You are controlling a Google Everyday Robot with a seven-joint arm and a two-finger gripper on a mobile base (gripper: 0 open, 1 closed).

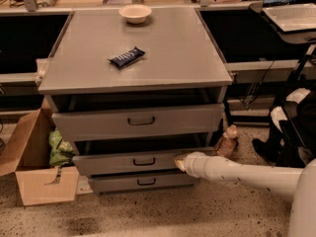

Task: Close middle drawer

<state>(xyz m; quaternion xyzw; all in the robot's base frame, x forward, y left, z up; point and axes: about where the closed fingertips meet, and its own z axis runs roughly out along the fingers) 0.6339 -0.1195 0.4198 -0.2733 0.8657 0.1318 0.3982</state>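
In the camera view, the middle drawer sits low in the centre of the frame, pulled partly out of the grey cabinet. The gripper is at the right end of the drawer's front panel, right of the dark handle. I cannot tell whether the gripper is spread or pressed together.

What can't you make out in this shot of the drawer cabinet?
All in the camera view:
- Inside of the middle drawer: hidden under the top drawer.
- The pincer, at the middle drawer's right end: contact with the front cannot be told from this angle.
- Print on the snack bar: too small.
- The laptop: cut off by the top edge.
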